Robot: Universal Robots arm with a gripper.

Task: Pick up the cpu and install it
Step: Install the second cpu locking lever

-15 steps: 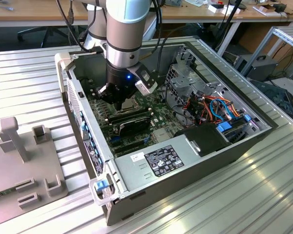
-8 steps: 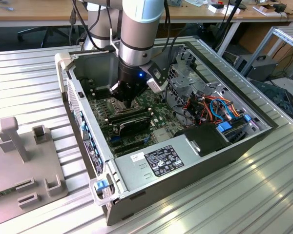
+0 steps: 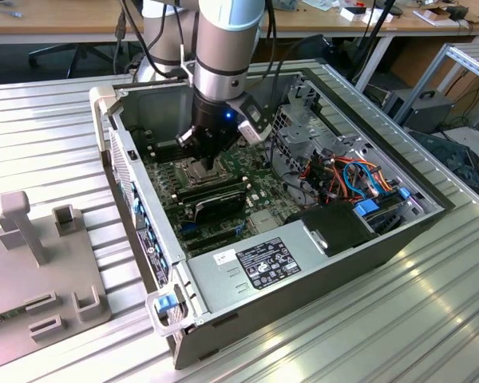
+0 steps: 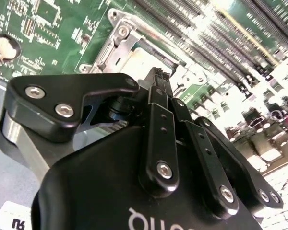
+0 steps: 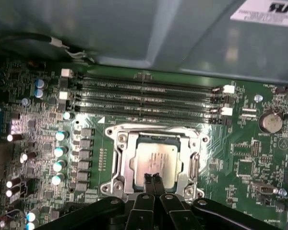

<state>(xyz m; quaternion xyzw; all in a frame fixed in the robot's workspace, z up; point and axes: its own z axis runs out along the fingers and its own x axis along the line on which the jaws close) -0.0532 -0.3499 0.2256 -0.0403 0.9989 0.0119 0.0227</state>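
Cpu (image 5: 156, 162), a thin square chip with a pale grey-tan metallic face, lies flat inside the square silver socket frame (image 5: 121, 163) on the green motherboard (image 5: 240, 143), as the first wrist view shows. The black pincer (image 5: 153, 178) stands directly at the chip's near edge, its two narrow fingertips (image 5: 149, 179) pressed together with no gap between them and holding nothing; their ends overlap the chip's edge, though contact cannot be confirmed. In the second wrist view the same pincer (image 4: 158, 76) points down at the socket frame (image 4: 120, 33).

Beyond the socket, four long dark memory slots (image 5: 149, 96) run parallel to one another, two of them ending in white latches. One round silver coin cell (image 5: 270, 122) sits on the board to one side. A column of five blue-topped cylindrical capacitors (image 5: 59, 158) stands on the other side of the socket.

In the exterior view the grey robot arm (image 3: 227, 48) reaches down into an open grey metal computer case (image 3: 223, 299) lying on its side, with the pincer (image 3: 211, 163) over the motherboard. One grey power supply box (image 3: 255, 267) occupies the near corner. The case rests on a ribbed aluminium worktop (image 3: 431, 319). A grey plastic fixture (image 3: 32, 263) lies on the exterior view's left. Wooden desks (image 3: 64, 20) line the room behind.
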